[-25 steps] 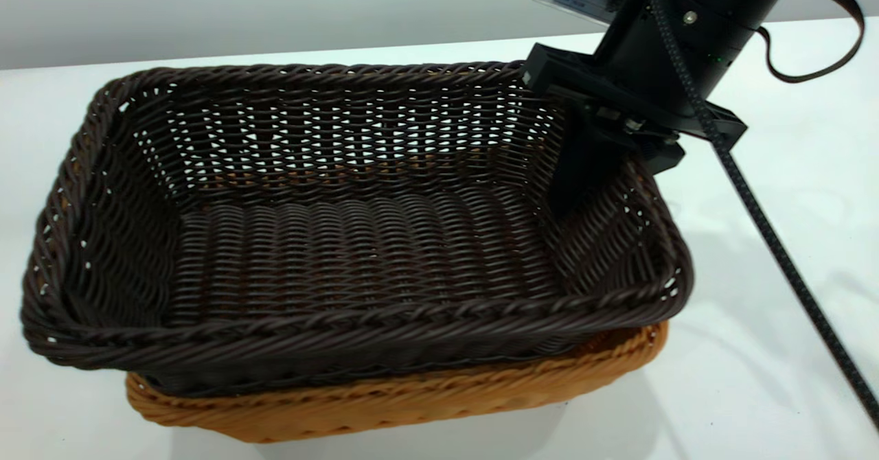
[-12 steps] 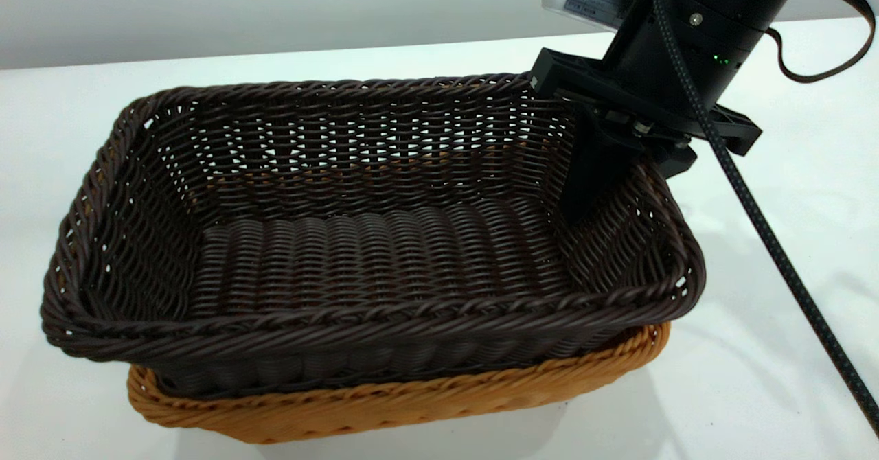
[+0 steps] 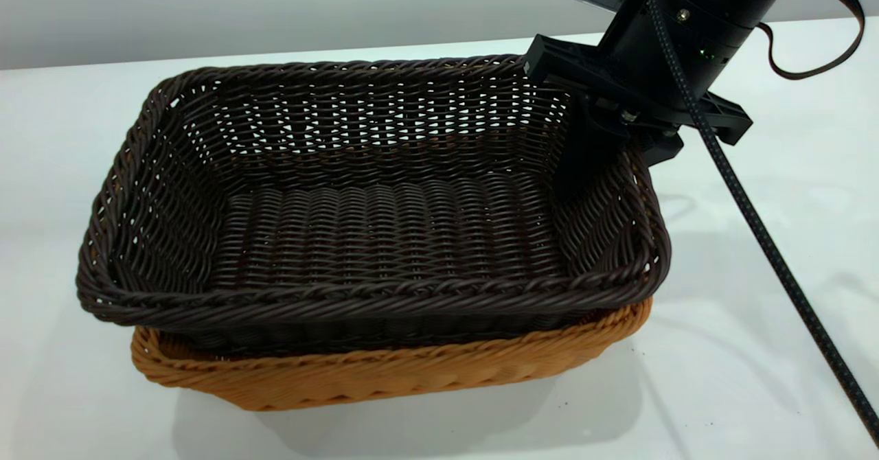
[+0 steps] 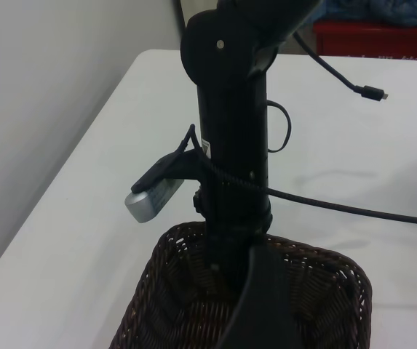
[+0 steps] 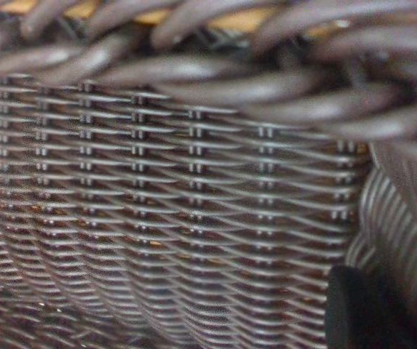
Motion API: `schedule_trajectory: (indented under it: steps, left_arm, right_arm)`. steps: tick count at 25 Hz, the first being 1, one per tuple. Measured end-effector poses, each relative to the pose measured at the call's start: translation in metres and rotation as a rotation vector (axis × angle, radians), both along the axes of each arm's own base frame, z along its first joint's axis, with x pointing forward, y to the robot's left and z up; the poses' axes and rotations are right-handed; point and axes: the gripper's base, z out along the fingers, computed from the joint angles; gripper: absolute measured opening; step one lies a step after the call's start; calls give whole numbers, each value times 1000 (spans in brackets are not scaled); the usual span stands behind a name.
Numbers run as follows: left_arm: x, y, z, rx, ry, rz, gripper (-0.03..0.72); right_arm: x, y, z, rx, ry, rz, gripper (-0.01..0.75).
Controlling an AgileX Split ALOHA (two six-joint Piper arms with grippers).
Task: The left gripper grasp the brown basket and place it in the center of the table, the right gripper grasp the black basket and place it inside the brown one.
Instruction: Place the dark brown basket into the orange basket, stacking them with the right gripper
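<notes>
Black basket (image 3: pixel 384 233) in brown basket (image 3: pixel 384 377); right tool (image 3: pixel 604 161) on its wall

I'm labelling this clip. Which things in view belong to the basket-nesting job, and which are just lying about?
Job: black basket, brown basket, right gripper on the black basket's wall, table.
Lying about: red box, loose cable.

My right gripper (image 3: pixel 596 161) pinched the black basket's (image 3: pixel 384 233) wall. It sat a bit tilted inside the brown basket (image 3: pixel 384 377) on the table (image 3: pixel 728 350).
</notes>
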Motion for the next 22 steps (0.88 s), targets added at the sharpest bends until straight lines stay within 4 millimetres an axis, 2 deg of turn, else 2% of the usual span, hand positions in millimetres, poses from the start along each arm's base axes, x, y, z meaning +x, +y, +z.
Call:
schedule_trajectory:
  steps: [9, 12, 17, 19, 22]
  left_arm:
    - [0, 0, 0, 0, -1, 0, 523]
    - [0, 0, 0, 0, -1, 0, 523]
    - [0, 0, 0, 0, -1, 0, 523]
    - [0, 0, 0, 0, -1, 0, 523]
    - [0, 0, 0, 0, -1, 0, 523]
  right_arm:
    - [0, 0, 0, 1, -16, 36, 129]
    - [-1, 0, 1, 5, -8, 45, 218]
    - [-5, 1, 2, 15, 27, 66, 461]
    - [-7, 1, 2, 16, 37, 99, 512]
    - [-9, 0, 2, 12, 56, 114, 533]
